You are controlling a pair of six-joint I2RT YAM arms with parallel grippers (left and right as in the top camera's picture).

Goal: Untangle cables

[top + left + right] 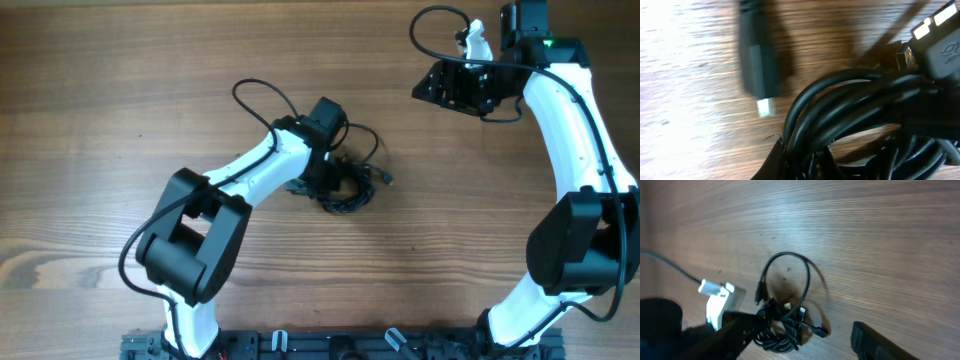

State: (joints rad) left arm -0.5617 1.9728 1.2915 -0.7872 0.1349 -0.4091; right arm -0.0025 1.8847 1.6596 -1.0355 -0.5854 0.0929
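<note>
The cables [350,190] lie in a black tangle near the table's middle, with one loop [366,142] reaching toward the far side. My left gripper [320,180] is down at the tangle's left edge, shut on the cables. Up close, the left wrist view is filled by a bundle of cords [855,100] running down beside one dark finger [772,165], with a black plug [757,60] on the wood to the left. My right gripper [428,88] hovers open at the far right, holding nothing. In the right wrist view the tangle [785,327] shows between its spread fingers [880,342].
The left arm's white link [250,170] slants from the front left to the tangle, and its own thicker cable [255,90] arcs behind it. The right arm [570,130] stands along the right edge. Bare wooden table [120,100] surrounds the tangle.
</note>
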